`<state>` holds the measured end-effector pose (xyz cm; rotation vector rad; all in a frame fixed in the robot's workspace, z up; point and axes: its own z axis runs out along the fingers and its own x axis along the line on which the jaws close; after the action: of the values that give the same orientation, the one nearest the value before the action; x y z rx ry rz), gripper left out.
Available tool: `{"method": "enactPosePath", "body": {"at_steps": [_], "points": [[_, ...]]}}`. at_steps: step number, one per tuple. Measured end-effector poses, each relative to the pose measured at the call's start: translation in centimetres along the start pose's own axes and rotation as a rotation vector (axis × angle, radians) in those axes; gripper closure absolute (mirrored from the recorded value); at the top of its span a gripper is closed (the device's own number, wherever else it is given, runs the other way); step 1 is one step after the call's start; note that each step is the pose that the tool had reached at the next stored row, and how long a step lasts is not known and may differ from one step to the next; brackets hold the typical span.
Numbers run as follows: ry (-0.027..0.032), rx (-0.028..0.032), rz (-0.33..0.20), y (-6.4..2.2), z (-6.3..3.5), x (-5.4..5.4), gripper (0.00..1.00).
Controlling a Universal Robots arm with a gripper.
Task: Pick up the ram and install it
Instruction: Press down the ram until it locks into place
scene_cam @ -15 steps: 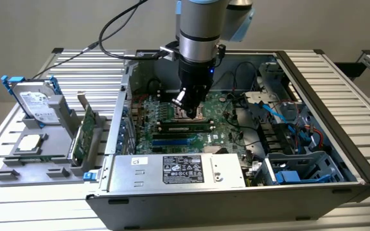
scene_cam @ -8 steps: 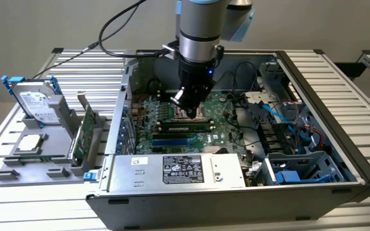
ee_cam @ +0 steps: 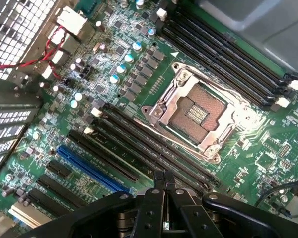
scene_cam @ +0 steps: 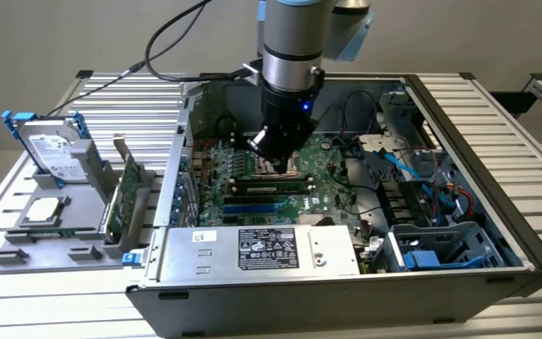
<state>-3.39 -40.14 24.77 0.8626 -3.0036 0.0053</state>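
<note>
The ram (scene_cam: 271, 188) lies seated lengthwise in a black memory slot on the motherboard (scene_cam: 323, 176), just in front of the CPU socket (ee_cam: 196, 116) in the exterior view. Right above it hangs the gripper (scene_cam: 273, 157), jaws pressed together with nothing between them; in the wrist view its black fingers (ee_cam: 165, 179) meet tip to tip over the row of slots. The arm (scene_cam: 292, 42) reaches straight down into the open computer case (scene_cam: 459, 106). Off to the exterior view's left, on the slatted tabletop (scene_cam: 121, 92), a grey holder (scene_cam: 73, 240) carries a hard drive (scene_cam: 53, 152) and an expansion card (scene_cam: 121, 198).
</note>
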Motion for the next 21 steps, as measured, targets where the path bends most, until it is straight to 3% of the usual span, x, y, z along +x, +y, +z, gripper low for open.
{"method": "enactPosePath", "body": {"at_steps": [21], "points": [[-0.0005,-0.0057,0.340,0.00,0.01,0.00,0.89]]}}
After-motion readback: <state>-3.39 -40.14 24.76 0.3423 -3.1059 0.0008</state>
